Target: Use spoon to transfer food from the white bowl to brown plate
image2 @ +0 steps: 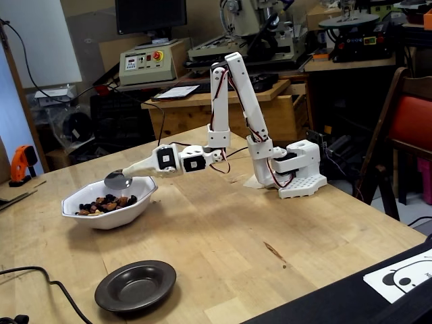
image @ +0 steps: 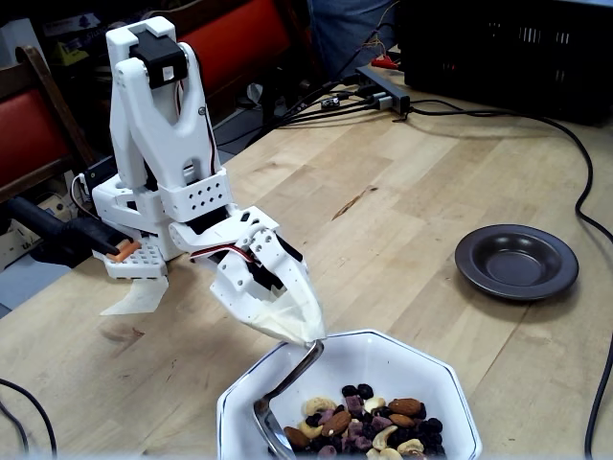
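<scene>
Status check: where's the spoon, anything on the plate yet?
Gripper shut on spoon, spoon tip in white bowl beside the food. Brown plate empty. Path clear.

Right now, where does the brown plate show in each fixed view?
A fixed view: brown plate at right, mid-height, empty, on the table.
Another fixed view: brown plate at bottom left, near the table's front edge.
Shared landmark: the white bowl, apart from the plate in both.
</scene>
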You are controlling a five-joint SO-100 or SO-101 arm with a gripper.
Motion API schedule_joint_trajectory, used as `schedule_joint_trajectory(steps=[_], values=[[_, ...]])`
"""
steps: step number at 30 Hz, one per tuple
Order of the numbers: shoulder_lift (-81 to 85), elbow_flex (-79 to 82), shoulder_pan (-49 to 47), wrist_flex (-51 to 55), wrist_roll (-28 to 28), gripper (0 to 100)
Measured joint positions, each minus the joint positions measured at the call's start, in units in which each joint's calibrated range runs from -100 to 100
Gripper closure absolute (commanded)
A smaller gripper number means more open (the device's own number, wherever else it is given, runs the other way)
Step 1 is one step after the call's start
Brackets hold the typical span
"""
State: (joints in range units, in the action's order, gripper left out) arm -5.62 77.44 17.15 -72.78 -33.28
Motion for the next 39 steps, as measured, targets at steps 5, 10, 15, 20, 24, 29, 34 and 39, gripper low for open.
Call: schedule_joint_trajectory(steps=[5,10,15,20,24,29,34,39], values=[[0.0,0.0,0.07,0.0,0.44,97],[0.0,0.0,0.07,0.0,2.2,97],[0.0,0.0,0.07,0.08,3.66,97],[0.0,0.0,-0.88,3.69,6.25,97],[0.0,0.0,-1.39,7.15,7.72,97],[0.09,-0.59,-1.82,9.47,8.4,97],[0.09,-0.59,-3.65,9.71,8.45,97],[0.09,-0.59,-6.64,9.71,8.84,97]])
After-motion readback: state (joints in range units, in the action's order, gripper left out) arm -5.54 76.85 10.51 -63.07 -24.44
